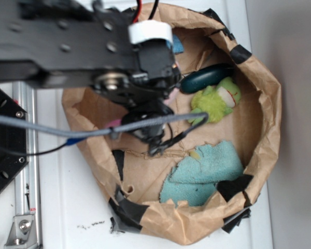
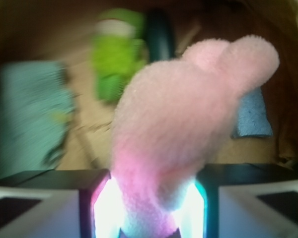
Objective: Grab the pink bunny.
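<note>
green plush [image 1: 217, 102] near, paper wall [image 1: 269, 104] around, bare floor [image 1: 145, 171] left

Arm [image 1: 67, 46] hides most of pink bunny [image 1: 168, 96] (exterior view).

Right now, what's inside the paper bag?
Inside the paper bag: green plush, dark teal object, teal cloth, and a blue piece. The tool is shut on the pink bunny. The arm hides the bag floor beneath it.

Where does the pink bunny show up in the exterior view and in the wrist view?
Exterior: pink bunny mostly hidden under the arm, only pink slivers show near centre.
Wrist: fills the centre, pinched between the gripper fingers.
Shared landmark: green plush, right of the arm outside, upper left at the wrist.
</note>
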`<state>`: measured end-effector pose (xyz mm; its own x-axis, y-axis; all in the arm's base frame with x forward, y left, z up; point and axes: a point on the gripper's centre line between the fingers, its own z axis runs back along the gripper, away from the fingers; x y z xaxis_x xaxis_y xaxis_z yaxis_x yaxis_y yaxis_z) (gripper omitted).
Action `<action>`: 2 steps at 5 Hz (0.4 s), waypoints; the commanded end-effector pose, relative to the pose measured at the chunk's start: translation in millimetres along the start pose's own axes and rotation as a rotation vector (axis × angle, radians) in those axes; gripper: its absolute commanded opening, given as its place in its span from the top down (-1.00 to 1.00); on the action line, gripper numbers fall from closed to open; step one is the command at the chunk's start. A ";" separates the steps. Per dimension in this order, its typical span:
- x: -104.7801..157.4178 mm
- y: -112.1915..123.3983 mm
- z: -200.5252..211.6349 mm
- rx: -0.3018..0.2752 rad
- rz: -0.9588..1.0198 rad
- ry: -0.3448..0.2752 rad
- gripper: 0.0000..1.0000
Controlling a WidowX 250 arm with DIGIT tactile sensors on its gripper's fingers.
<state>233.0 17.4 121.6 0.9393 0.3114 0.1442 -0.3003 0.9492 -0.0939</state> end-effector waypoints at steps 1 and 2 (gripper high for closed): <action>17.5 -10.1 53.8 -0.029 -0.313 -0.062 1.00; 21.8 -16.4 46.3 0.018 -0.276 -0.043 1.00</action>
